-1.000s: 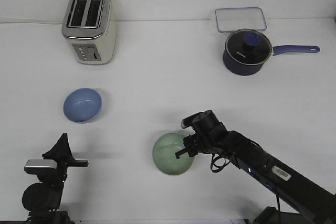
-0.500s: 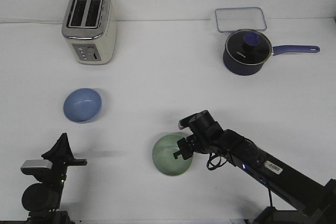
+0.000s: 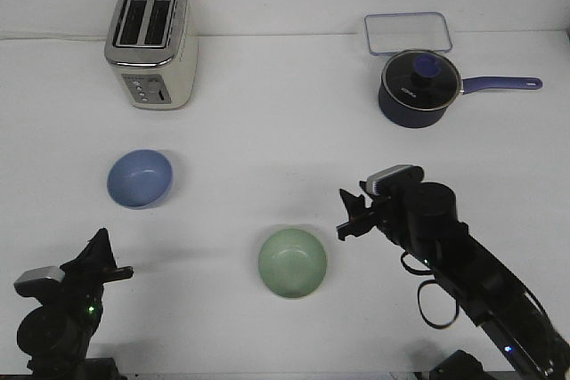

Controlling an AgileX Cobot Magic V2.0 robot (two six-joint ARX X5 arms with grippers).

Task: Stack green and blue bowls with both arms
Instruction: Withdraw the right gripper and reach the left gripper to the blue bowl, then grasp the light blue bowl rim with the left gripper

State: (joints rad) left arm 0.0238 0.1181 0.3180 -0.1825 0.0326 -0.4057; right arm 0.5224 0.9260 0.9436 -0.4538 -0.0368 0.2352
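2 round matte bowls, green bowl (image 3: 292, 262), blue bowl (image 3: 140, 177), fingers' state unclear

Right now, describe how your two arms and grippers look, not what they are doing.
Both arms are black and jointed. The right arm is thick, with a loose black cable looping beneath it, a pale grey crosspiece near the wrist, and dark pointed fingers on the right gripper. The left arm shows a grey-white crosspiece, a small green light, and a pointed black left gripper.

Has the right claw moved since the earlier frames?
Yes. The right claw has pulled off the green bowl, moving right and back toward the saucepan; the bowl stays put.
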